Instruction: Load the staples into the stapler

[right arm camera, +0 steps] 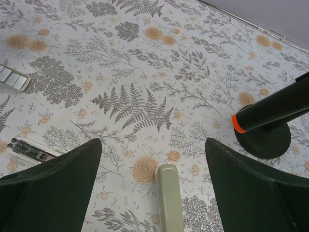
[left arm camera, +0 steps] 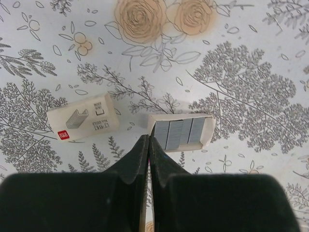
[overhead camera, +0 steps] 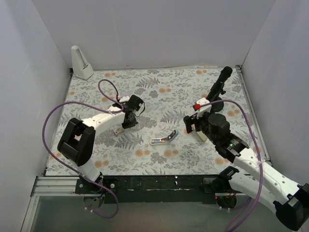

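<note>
The staples show in the left wrist view as a beige-white box sleeve [left arm camera: 83,123] with a red label and, to its right, an open tray of grey staple blocks [left arm camera: 181,131]. My left gripper [left arm camera: 148,141] is shut, its tips at the tray's near left corner, and I see nothing held between them. It also shows in the top view [overhead camera: 129,118]. The stapler [overhead camera: 164,138] lies open mid-table, silver rail up, and shows in the right wrist view [right arm camera: 29,150]. My right gripper [right arm camera: 153,145] is open and empty, right of the stapler [overhead camera: 194,126].
A pale olive bar [right arm camera: 169,198] lies on the cloth between my right fingers, also in the top view [overhead camera: 202,137]. A black stand with an orange ring [right arm camera: 268,118] is at the far right. A white wedge [overhead camera: 81,63] stands in the far left corner.
</note>
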